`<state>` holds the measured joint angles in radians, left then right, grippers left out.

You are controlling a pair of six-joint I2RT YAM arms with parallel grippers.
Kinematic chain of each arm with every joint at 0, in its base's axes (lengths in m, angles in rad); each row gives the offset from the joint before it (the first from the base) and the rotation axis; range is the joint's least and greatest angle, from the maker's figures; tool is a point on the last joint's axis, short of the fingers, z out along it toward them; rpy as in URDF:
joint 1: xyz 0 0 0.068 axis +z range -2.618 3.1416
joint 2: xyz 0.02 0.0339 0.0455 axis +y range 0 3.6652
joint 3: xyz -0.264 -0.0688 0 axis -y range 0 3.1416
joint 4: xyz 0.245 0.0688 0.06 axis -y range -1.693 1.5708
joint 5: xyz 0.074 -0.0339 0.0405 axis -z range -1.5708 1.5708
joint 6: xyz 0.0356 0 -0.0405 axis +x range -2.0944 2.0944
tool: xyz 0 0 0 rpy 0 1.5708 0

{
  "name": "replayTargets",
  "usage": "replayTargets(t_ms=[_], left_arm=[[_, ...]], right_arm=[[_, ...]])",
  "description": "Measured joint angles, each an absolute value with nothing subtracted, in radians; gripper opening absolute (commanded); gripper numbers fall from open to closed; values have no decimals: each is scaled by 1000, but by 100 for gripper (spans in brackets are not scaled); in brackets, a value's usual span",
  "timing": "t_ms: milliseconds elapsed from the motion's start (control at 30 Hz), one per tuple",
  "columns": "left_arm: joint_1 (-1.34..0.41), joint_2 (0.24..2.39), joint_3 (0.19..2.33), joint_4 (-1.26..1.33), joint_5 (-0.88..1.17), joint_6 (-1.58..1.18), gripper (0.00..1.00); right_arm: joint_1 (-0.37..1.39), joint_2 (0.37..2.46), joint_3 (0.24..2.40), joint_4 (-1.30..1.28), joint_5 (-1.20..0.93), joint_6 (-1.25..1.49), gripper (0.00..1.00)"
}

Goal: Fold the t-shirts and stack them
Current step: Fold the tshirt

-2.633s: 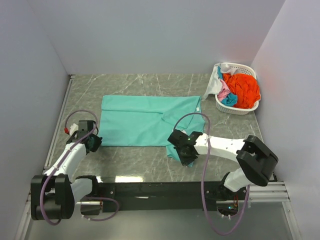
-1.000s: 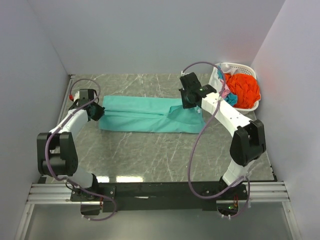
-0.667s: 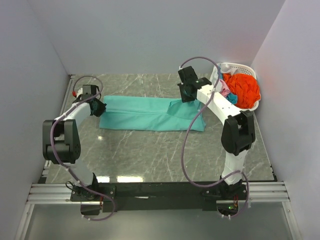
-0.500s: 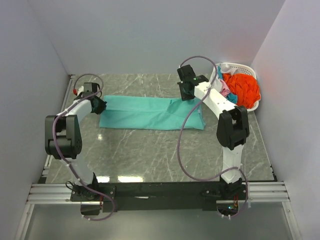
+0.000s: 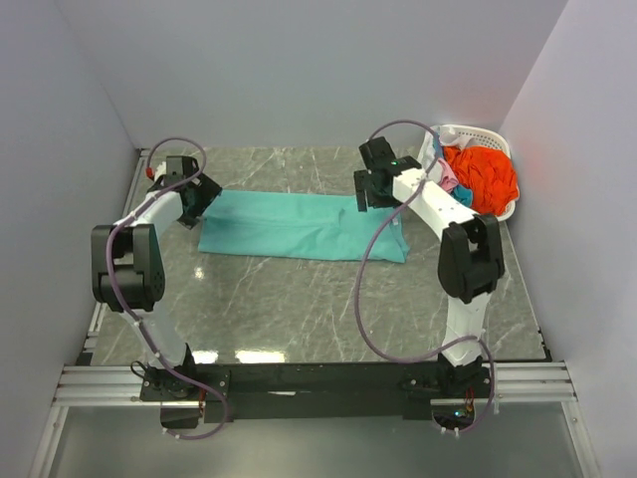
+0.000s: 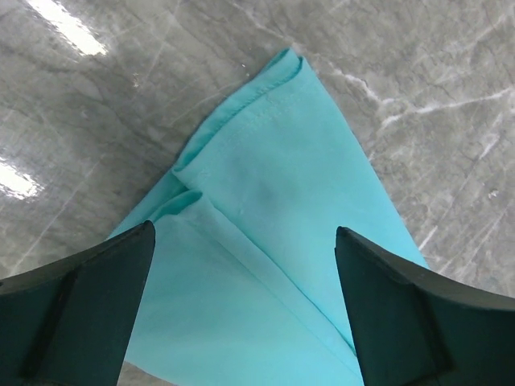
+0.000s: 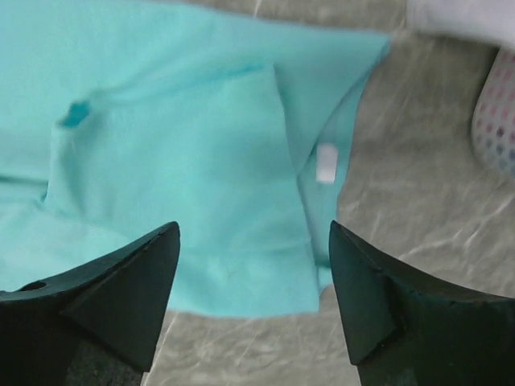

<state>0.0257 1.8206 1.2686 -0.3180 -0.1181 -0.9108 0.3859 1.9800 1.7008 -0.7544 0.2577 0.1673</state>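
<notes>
Plain pale walls (image 5: 299, 70) enclose 3 sides of a grey marble-patterned table (image 5: 299, 309), lit from above with glare patches near its front edge. Teal-green t-shirt (image 5: 299, 227) lies flat across the far half of the table as a long doubled band, its left corner (image 6: 288, 63) showing 2 stacked hems. White latticed basket (image 5: 476, 217) stands in the far right corner, just beside the band's right end, holding an orange-red t-shirt (image 5: 483, 174) with pink, blue and white cloth, the white draped over the rim. Left gripper (image 5: 196, 199) hangs over the band's left end and right gripper (image 5: 366, 189) over its right end; in both wrist views the fingers are spread wide with nothing between them (left gripper (image 6: 244, 233), right gripper (image 7: 252, 227)). A small white label (image 7: 326, 163) shows near the right edge. Judged step: the lengthwise fold is laid and let go; the next move calls for gripping 1 end through both layers and carrying it over the other. The basket shirts are not yet folded
</notes>
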Motion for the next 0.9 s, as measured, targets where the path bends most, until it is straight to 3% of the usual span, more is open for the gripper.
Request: replayTargets(t_ms=[200, 533, 733, 900], left_arm=[[17, 1831, 1325, -316, -40, -895, 99], [-35, 2095, 1576, -265, 105, -858, 99], [-41, 2114, 1514, -237, 134, -854, 99], [-43, 1967, 1269, -125, 142, -871, 99]], right_arm=[[390, 1841, 1480, -671, 110, 274, 88], [394, 1829, 1310, -527, -69, 463, 89], [375, 1891, 1346, -488, -96, 490, 89], [341, 2006, 1432, -485, -110, 482, 88]])
